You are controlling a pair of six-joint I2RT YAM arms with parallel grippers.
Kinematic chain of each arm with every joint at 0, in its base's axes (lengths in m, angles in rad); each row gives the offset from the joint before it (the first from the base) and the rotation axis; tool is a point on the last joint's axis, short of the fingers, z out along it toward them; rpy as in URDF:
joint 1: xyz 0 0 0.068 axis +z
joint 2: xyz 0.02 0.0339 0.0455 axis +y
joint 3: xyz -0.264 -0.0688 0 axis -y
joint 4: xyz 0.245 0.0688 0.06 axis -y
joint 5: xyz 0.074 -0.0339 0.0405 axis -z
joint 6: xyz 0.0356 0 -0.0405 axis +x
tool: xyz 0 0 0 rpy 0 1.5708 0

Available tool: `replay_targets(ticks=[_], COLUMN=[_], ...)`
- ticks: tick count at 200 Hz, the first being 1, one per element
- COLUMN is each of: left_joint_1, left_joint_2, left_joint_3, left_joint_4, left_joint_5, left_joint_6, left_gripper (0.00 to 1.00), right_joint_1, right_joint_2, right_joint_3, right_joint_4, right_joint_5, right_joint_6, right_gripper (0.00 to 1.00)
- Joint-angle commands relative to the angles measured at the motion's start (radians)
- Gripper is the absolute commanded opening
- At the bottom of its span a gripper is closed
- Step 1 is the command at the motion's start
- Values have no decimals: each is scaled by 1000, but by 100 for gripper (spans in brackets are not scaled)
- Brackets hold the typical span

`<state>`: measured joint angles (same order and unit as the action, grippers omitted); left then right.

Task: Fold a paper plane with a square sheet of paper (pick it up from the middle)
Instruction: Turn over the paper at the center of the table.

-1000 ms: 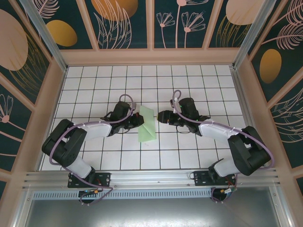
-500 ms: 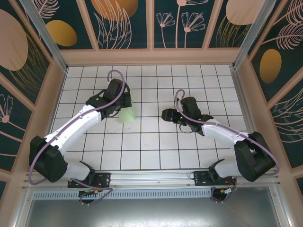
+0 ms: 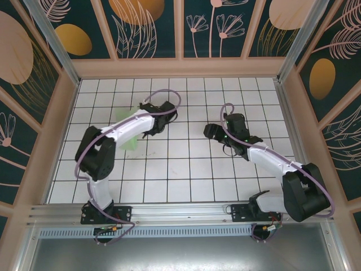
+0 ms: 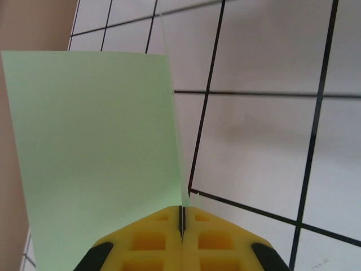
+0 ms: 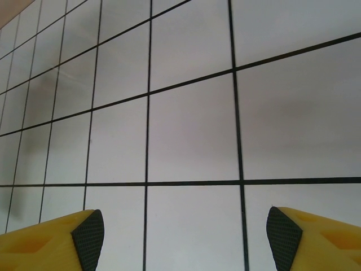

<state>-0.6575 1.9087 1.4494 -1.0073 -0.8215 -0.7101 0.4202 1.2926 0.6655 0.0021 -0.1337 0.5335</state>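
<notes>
Sheet of paper [image 4: 96, 147]: pale mint-green and lifted off the tiles. Its middle is pinched by the left gripper [image 4: 181, 213], between its yellow fingers. A flat panel rises from the grip, with a thin second layer showing along its right edge.
Where it sits: over the left-centre of the white grid table [image 3: 186, 169]. From above, green slivers peek out on either side of the left arm's white forearm.
Left gripper: clamped tight on the paper, fingers meeting with only the sheet between them.
Right gripper [image 5: 183, 231]: jaws spread wide, holding nothing, poised above bare tiles right of centre, well apart from the paper.
Backdrop: dark panels [image 3: 146, 28] with leaf and flower patterns wall the table.
</notes>
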Motion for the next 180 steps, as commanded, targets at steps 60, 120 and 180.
replay_targets(ticks=[60,120,180], left_joint_1=[-123,-158,-145], left_joint_2=[274,242,-91], left_joint_3=[94,120,-52], left_joint_4=[27,130,579], left_joint_5=[14,138,546], left_joint_6=[-72,-22,118], left_gripper=[1,30,70], right_joint_1=[-53,-65,-63], right_joint_2=[-54,-36,-4], right_joint_3=[-47,-54,-40], right_joint_4=[-62,-51,-28], right_joint_5=[66,38,-36], right_joint_6=[26,35,43], right_gripper=[79,79,78])
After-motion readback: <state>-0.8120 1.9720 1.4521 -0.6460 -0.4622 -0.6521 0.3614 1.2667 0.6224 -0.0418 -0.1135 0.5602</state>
